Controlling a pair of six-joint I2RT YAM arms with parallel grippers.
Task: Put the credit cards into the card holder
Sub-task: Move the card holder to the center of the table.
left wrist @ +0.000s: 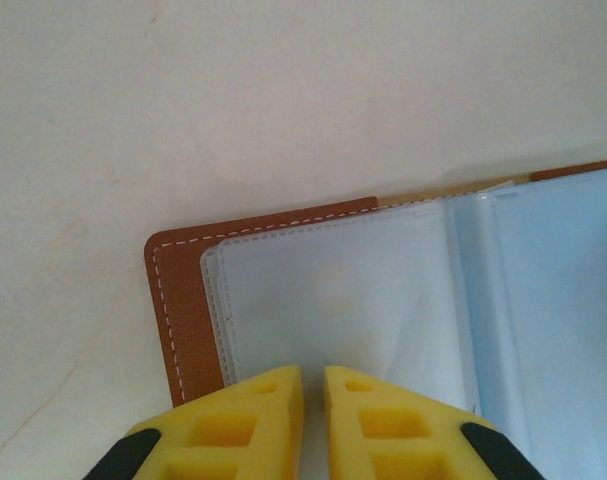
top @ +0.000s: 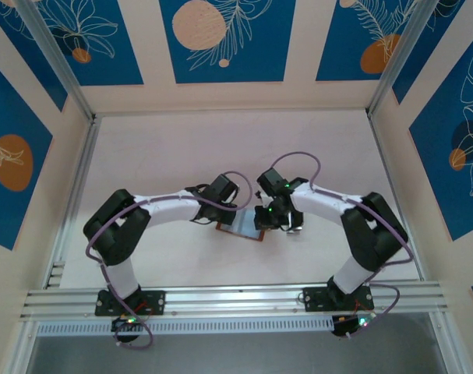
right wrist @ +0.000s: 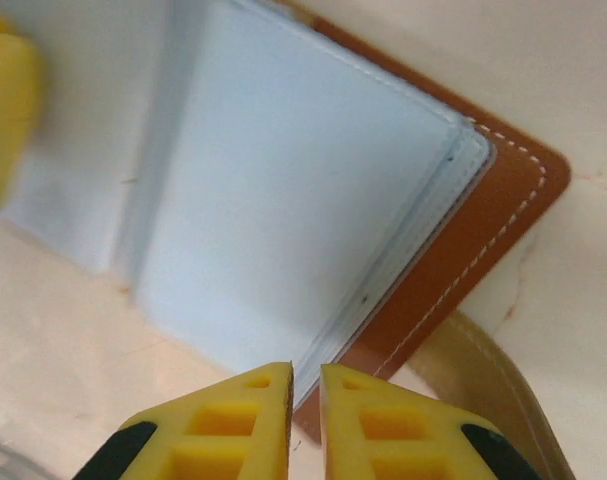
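lies spread open and flat on the white table [top: 181, 148] between 2 arms: the small brown leather folding card holder [top: 240, 227], probably pinned so that its bluish-grey clear pockets [left wrist: 333, 300] face up for loading. rests the left gripper [left wrist: 313, 375] over the left page and the right gripper [right wrist: 305, 370] at the right page's edge, each narrowed to a thin slit; cannot tell whether either nips a sheet. counts 1 holder, 2 grippers, 1 tan snap tab [right wrist: 493, 380]. cannot tell whether any credit cards sit in the pockets.
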